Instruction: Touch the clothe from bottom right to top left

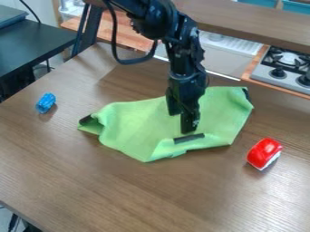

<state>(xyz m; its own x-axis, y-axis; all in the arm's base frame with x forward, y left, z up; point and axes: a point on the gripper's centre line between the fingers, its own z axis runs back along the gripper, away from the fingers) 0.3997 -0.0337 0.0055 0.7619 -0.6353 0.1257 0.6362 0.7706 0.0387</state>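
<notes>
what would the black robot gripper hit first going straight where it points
Most likely the rumpled light-green cloth beneath the gripper; whether any gap separates them is hard to tell from this angle.

Robotics lab, by the look of it. Black robot arm (158, 22) over brown table (115, 195), small kitchen mock-up with stove (265, 74) behind that table, black desk (30, 45) to its left, loose cables (13, 221) below its edge.

Slanting downward view across the brown tabletop (133, 190)
</notes>
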